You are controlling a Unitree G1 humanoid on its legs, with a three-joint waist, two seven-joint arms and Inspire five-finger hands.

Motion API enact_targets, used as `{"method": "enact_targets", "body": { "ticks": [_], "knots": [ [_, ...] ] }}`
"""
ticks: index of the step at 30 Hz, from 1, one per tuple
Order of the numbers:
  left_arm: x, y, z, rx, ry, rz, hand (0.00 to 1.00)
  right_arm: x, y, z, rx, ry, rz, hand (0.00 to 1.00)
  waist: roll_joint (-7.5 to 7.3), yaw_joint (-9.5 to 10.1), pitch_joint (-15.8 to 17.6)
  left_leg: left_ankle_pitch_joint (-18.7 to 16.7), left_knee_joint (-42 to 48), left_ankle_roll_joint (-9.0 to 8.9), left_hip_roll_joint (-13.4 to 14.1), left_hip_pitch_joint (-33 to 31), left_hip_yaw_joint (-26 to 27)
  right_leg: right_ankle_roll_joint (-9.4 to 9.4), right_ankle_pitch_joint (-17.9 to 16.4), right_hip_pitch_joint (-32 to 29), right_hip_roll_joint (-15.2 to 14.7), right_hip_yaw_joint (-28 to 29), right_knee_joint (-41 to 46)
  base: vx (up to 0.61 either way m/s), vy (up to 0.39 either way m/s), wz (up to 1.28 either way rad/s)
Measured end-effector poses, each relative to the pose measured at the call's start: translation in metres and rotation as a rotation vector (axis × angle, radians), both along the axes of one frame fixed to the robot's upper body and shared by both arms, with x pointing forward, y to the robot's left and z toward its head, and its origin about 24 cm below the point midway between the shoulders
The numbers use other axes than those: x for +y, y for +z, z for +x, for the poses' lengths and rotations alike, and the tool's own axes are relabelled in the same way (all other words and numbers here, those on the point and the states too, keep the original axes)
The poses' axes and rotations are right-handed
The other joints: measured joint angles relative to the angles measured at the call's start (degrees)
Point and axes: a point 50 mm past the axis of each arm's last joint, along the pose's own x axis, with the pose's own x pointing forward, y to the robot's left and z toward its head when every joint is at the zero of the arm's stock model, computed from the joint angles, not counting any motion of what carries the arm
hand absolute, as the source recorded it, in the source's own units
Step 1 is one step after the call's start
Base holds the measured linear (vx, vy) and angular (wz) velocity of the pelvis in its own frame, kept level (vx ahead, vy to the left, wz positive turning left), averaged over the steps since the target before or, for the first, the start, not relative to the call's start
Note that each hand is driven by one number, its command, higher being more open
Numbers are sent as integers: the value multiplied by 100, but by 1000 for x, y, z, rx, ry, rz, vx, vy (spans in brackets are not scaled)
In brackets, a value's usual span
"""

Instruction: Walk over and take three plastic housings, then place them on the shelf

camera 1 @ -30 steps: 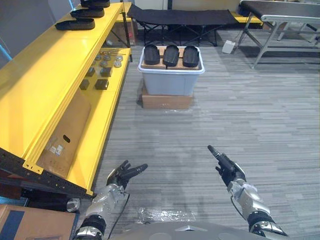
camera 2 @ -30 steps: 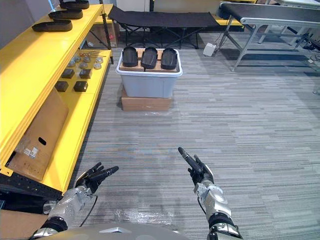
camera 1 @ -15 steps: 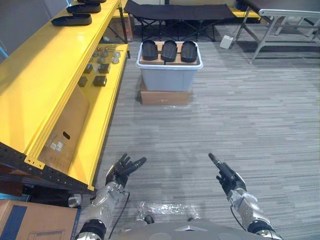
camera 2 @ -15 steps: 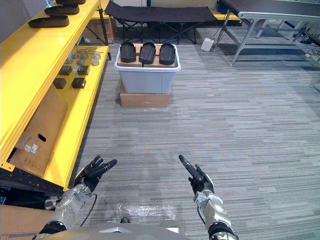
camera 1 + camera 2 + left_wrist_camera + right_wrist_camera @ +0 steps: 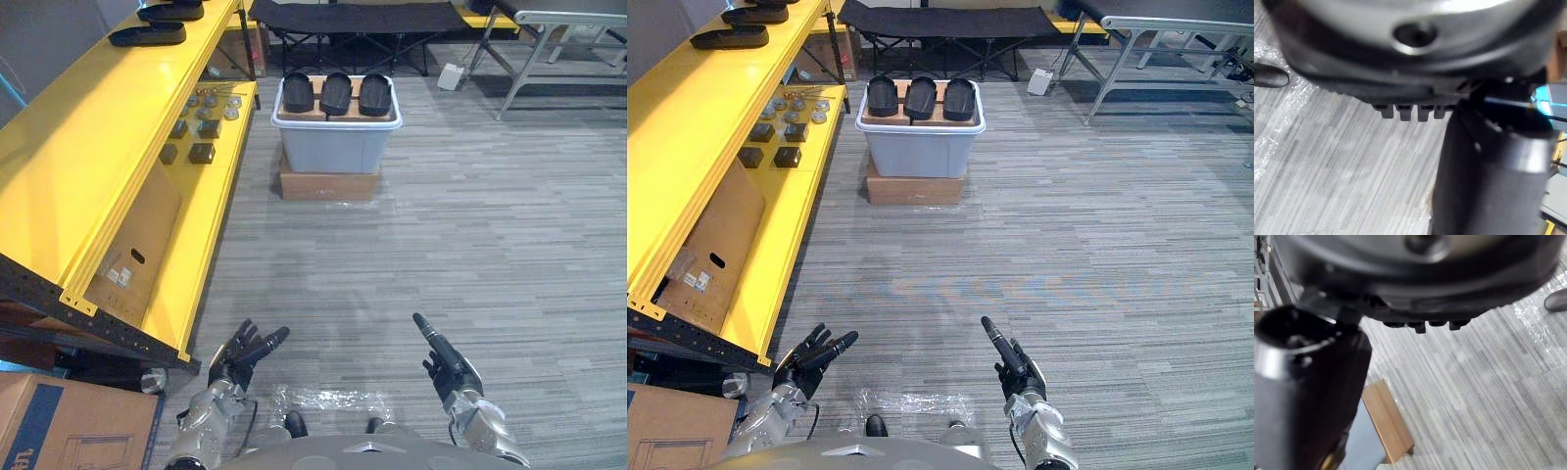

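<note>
The left robot hand [image 5: 240, 352] is held low over the floor [image 5: 470, 245], near the close end of the yellow shelf [image 5: 88, 147]. Its fingers are spread out straight, and nothing is held in it. The right robot hand [image 5: 446, 367] is held low on the other side. Its fingers are stretched forward, and nothing is held in it either. The two robot hands are kept well apart. A sheet of clear plastic [image 5: 328, 399] is seen on the floor between them, close to the robot. A cardboard box [image 5: 69, 431] is seen by the left arm, under the end of the shelf.

The three plastic housings [image 5: 336, 93] are found far ahead, well away from both robot hands. They are black and are laid side by side on a brown board on top of a grey bin [image 5: 333, 147]. The bin is set on a flat brown box [image 5: 328, 186], just beside the shelf.

On the top of the shelf, at its far end, three more black pieces [image 5: 147, 34] of the same look are laid. Small dark parts [image 5: 201, 152] are lined up on the lower level, and a cardboard sheet [image 5: 137, 245] is leaned there. A black folding cot [image 5: 358, 18] is seen behind the bin.
</note>
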Motion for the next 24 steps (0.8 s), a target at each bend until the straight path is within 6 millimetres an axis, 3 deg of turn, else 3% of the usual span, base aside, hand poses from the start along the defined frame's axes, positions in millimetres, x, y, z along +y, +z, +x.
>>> {"method": "enact_targets", "body": {
  "ticks": [3,4,5,8,11,14,15,17,18,19,20,21,22,24],
  "knots": [
    [-1,10,13,-61,-17,3,100,-2,4,6,-16,-24,-31,100,19,-9,106,-88,158,80,87,-12,-4,-2,-218,-889,-308,186,2027,60,52,2],
    [2,15,18,-81,-23,16,100,0,5,7,-20,-23,-42,100,-78,-20,251,-263,392,167,136,49,5,2,-238,-1204,-459,301,2796,0,0,0],
    [4,16,19,-83,-25,24,100,1,4,6,-14,-23,-45,100,-125,-26,315,-328,502,167,152,97,6,-86,-306,-1211,-508,328,2940,46,19,4],
    [10,15,16,-67,-17,45,100,1,2,-1,7,-25,-57,100,-179,-23,410,-679,889,49,303,101,-16,-109,-481,-1313,-364,377,2285,94,-15,1],
    [10,14,14,-63,-17,42,100,0,-3,-17,39,-17,-73,100,-179,-69,426,-1031,1330,-149,411,-12,-177,57,-228,-1397,-166,663,1162,181,-83,22],
    [9,10,7,-43,-14,39,100,-1,-5,-26,63,-7,-81,100,-272,-19,366,-1455,1787,-321,440,15,-231,-179,-84,-1294,-169,707,1021,227,-189,12],
    [6,9,5,-39,-9,29,100,-2,-5,-26,61,-9,-83,100,-180,-28,338,-1620,1939,-402,565,4,-278,-203,-32,-1306,-105,653,1131,228,-195,7],
    [0,5,-6,-21,44,-24,100,-2,-4,-26,55,-3,-80,100,151,-7,100,-1882,2198,-859,1117,10,-269,-374,-156,-1151,362,490,1052,401,-260,4],
    [-1,6,-5,-29,55,-30,100,-1,-4,-23,44,-1,-75,100,183,-14,91,-1843,2671,-838,1252,-122,-345,-417,-176,-1077,446,461,1008,419,-236,6],
    [-3,7,-4,-37,80,-59,100,0,-1,-17,26,7,-71,100,223,11,107,-1655,3994,-746,1605,-657,-433,-553,-255,-879,593,439,963,406,-253,10],
    [-4,6,-6,-32,101,-81,100,-1,2,-13,4,16,-76,100,162,24,162,-1422,5319,-548,1928,-1219,-501,-696,-227,-531,728,407,779,390,-257,7],
    [-5,5,-7,-32,108,-92,100,-1,3,-11,-7,14,-81,100,174,26,188,-1464,5697,-550,1969,-1388,-553,-749,-247,-330,756,368,701,481,-263,3],
    [-8,5,-6,-36,109,-105,100,-4,6,-8,-27,11,-96,100,81,63,292,-1525,5853,-573,1840,-1573,-679,-822,-299,34,735,357,590,464,-193,-12],
    [-15,10,-1,-66,101,-129,100,-11,13,-2,-65,16,-129,100,54,189,293,-1572,5126,-559,1440,-1822,-659,-831,-307,265,686,471,314,370,-84,-32]
  ]
}}
